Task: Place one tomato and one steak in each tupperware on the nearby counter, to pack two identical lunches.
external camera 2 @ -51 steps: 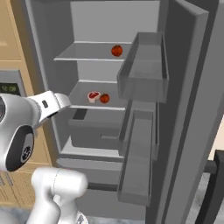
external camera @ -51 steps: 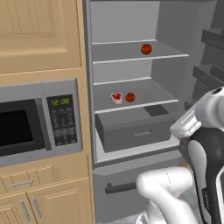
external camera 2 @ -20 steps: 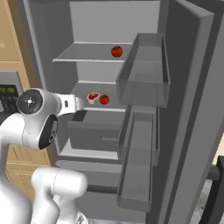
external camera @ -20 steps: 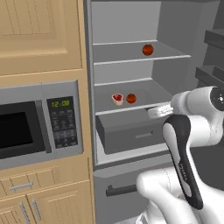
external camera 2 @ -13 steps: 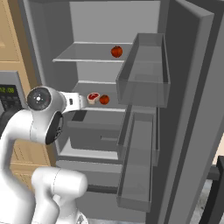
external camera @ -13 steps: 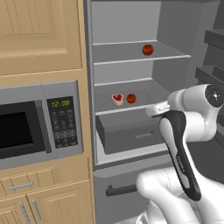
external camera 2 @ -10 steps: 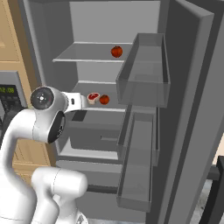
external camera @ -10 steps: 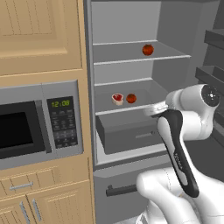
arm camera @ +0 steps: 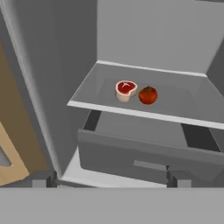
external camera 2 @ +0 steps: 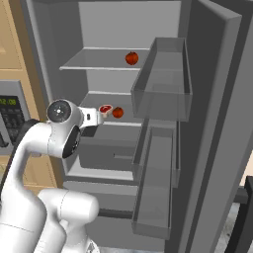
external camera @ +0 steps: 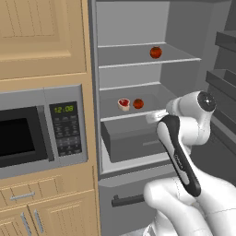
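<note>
A: Working left to right, what is there?

B: In the left base view, a microwave (external camera: 41,129) is built into the wooden cabinetry, then the open fridge (external camera: 133,83). On its middle shelf (arm camera: 144,103) lie a steak (arm camera: 126,89) with a white fat rim and, just to its right, a tomato (arm camera: 148,95), close but seemingly not touching. A second tomato (external camera: 156,52) sits alone on the upper shelf. The door bins (external camera 2: 163,84) hang just right of centre in the right base view.

A: And the gripper?

B: The gripper (arm camera: 109,180) is spread as wide as it goes and holds nothing. It sits in front of the fridge, near the drawer (arm camera: 144,155) front, aimed in and slightly down at the middle shelf.

A: The step in hand?

B: I judge it to be reaching for the first item, likely the steak or its neighbouring tomato. To do it well, advance over the shelf lip, centre the fingers on one item only, and keep clear of the other so it isn't nudged; the tomato may roll. The steak is flat, so come in low and close across its narrower width.
</note>
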{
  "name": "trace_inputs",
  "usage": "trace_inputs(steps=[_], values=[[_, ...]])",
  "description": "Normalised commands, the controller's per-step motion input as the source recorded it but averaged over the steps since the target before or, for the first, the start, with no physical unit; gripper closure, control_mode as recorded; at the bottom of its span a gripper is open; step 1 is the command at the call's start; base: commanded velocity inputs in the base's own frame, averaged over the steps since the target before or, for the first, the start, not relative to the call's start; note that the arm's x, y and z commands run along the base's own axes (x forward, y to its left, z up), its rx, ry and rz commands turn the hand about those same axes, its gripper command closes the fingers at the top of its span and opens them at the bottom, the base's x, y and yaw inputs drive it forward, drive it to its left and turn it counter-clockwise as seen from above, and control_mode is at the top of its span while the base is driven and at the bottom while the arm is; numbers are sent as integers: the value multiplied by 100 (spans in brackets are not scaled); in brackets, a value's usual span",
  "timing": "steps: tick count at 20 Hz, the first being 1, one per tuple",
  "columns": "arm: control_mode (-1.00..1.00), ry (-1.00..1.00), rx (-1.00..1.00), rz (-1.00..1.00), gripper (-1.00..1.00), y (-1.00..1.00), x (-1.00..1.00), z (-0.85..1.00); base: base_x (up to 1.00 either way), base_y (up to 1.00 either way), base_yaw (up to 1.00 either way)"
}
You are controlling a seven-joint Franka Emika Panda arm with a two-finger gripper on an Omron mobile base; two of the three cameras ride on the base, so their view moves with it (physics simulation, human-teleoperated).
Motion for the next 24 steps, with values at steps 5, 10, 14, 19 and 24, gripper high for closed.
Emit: trace_inputs(steps=[5,10,14,19,24], values=[[-100,13,2,0,-100,11,31,-18,0,0,0],[-100,16,2,0,-100,4,22,-13,0,0,0],[-100,3,1,0,-100,1,26,-7,0,0,0],[-100,0,0,0,-100,0,38,-13,0,0,0],[-100,0,0,0,-100,3,45,-22,0,0,0]])
